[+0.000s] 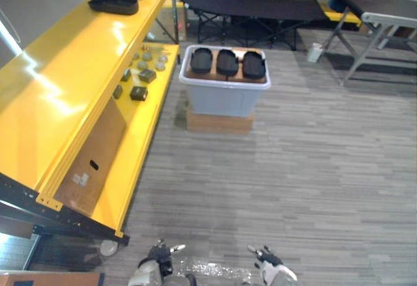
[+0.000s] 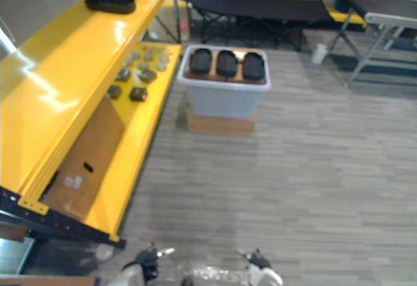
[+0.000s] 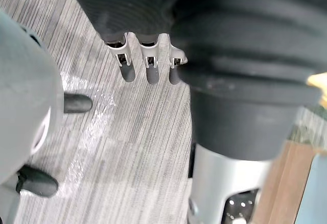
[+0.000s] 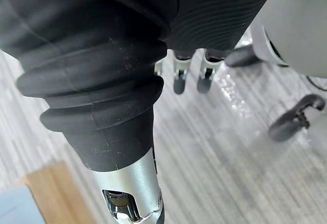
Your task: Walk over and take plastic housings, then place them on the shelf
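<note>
Housings (image 1: 227, 62): three black oval shells laid side by side across the top of a grey bin (image 1: 221, 97), which stands on a low box (image 1: 219, 122) on the floor.
Direction from hands: straight ahead and well apart; the bin sits out in the room, with bare floor (image 1: 260, 188) between it and the robot.
Long axis: each housing runs front to back, pointing away from the robot, and the row of three runs left to right.
Left hand (image 1: 158, 255): hangs low at the near edge of the eye view; in its wrist view the fingers (image 3: 149, 68) point straight down at the floor, relaxed, with nothing in them.
Right hand (image 1: 266, 256): also low and near; its fingers (image 4: 180, 78) hang loose and empty above the floor.
Nearer hand: hard to call. The bin lies about midway between the two, perhaps a shade toward the right.
Shelf (image 1: 65, 71): yellow, along the robot's left, running away from it past the bin's left side. More black housings (image 1: 114, 4) lie at the far end of its top board.
Lower board: small parts (image 1: 138, 92) near the bin end.
Step in hand: by my reading, the walk to the bin; no housing is within reach yet.
Next move calls for: closing in head-on so that both hands meet the row squarely.
</note>
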